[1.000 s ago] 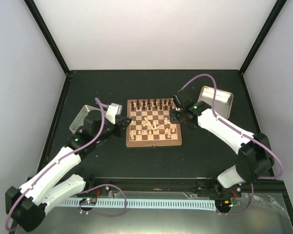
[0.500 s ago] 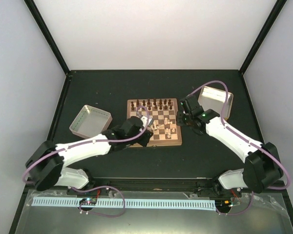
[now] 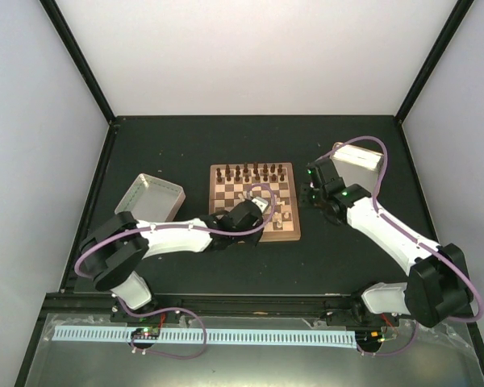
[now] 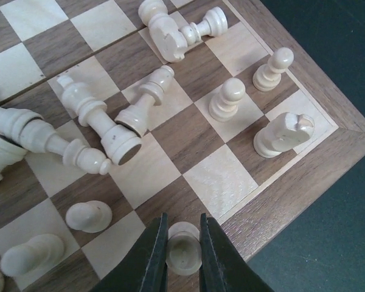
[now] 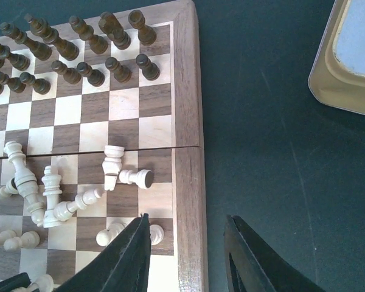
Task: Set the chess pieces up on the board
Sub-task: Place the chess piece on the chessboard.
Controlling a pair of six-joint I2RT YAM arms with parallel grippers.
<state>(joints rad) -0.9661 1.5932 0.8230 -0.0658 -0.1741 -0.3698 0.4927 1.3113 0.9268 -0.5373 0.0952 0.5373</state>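
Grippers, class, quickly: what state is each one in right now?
Left gripper: shut on a pale chess piece.
Right gripper: open, holding nothing.

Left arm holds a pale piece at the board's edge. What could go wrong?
The left gripper grips a pale piece at the rim of the board; released off-square, it may tip.
Close by lie toppled pieces and a standing pawn; the gripper could knock them.
The right gripper hangs open over the board's right edge; arms may clash.
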